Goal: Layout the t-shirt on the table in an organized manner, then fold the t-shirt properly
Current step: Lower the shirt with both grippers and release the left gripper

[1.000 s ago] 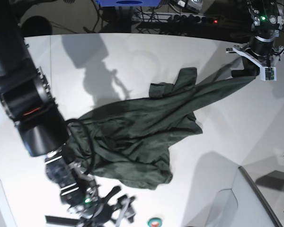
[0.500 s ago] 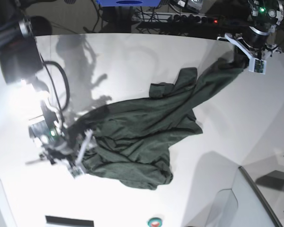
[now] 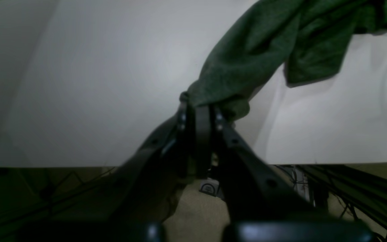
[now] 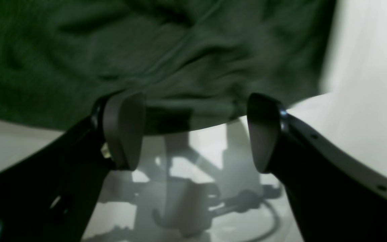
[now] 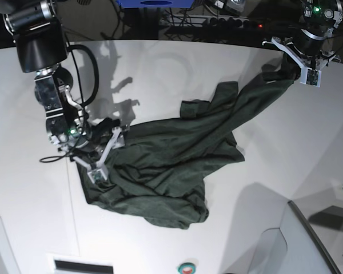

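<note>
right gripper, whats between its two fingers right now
In the right wrist view, the right gripper is open; the t-shirt edge spans the gap, bare table below.

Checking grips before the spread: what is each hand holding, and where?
Left hand: pinches a bunched edge of the dark green t-shirt. Right hand: open, holding nothing.

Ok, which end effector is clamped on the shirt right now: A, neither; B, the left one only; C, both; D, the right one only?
B: the left end effector is shut on a bunched corner of the shirt, while the right end effector stands open at the shirt's edge, with nothing between its pads.
</note>
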Available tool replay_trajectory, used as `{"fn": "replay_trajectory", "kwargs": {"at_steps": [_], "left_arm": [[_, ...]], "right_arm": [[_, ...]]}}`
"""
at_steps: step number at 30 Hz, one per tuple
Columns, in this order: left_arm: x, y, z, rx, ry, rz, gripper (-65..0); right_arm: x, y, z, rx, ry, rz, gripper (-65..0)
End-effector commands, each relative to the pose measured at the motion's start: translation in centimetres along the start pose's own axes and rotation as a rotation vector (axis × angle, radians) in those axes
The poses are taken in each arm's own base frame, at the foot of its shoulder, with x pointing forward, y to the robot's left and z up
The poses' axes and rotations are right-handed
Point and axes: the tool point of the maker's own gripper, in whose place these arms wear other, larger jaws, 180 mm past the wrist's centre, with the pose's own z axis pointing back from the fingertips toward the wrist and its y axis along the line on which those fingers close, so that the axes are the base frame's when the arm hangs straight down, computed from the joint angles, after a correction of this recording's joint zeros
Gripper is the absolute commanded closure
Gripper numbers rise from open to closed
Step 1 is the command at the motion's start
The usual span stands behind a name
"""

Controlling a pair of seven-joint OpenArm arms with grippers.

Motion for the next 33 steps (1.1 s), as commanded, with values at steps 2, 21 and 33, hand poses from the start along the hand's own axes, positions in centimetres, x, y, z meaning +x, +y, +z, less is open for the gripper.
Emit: {"fn": "replay_trajectory", "kwargs": {"at_steps": [2,21,33], "left_arm": [[0.6,0.4,0.3,0.011,-0.024,-0.009,0.0],[0.8,0.5,0.2,0.012,-0.029,-0.009,0.0],[1.7,-3.8,-0.5,-0.167,-0.037,-0.175,0.0]], "right_arm": [[2.1,-0.3,0.3,-0.006,-0.054,-0.005,-43.2],[-0.1,-0.2,0.5,-0.007,-0.028,-0.012,-3.0],[-0.7,-6.1,4.5,-0.124,-0.020,-0.065,-3.2]]}}
